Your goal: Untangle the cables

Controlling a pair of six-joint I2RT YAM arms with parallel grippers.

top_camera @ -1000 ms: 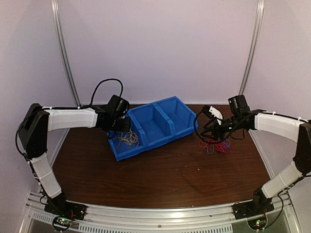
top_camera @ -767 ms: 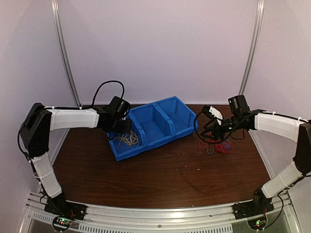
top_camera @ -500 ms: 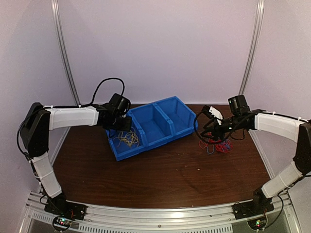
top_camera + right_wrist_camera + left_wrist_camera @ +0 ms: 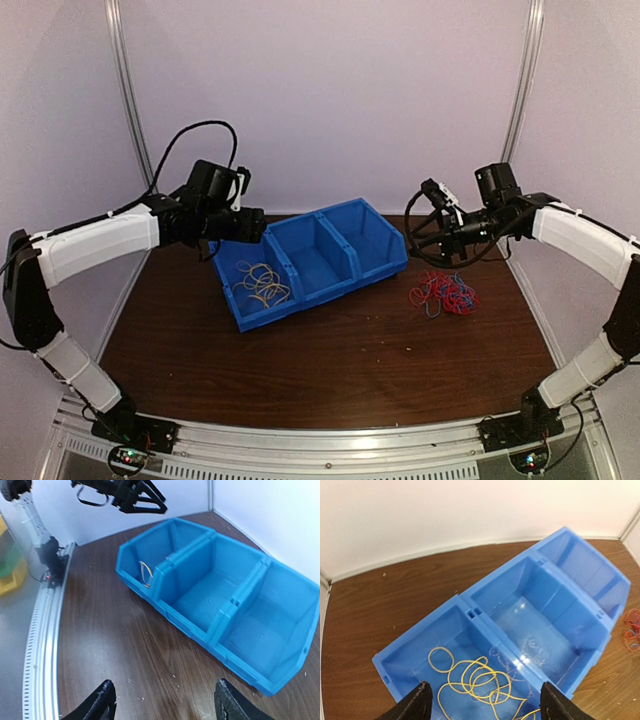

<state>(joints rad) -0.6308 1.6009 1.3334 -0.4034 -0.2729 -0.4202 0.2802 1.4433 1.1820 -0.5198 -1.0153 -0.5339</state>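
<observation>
Both arms have lifted since a second ago: the left gripper point(image 4: 481, 707) has risen out of the blue bin point(image 4: 330, 292) and drawn back, and the right gripper point(image 4: 162, 705) has pulled up off the heap below it. Each gripper's jaws stand wide apart with nothing between them. The yellow cables point(image 4: 263, 283) lie in loose loops in the bin's left compartment. The red and blue cables point(image 4: 445, 293) rest in one tangled heap on the table point(image 4: 330, 370), near the bin's right end.

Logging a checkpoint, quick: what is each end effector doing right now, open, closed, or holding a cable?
Left end effector: open, holding nothing.
Right end effector: open, holding nothing.
</observation>
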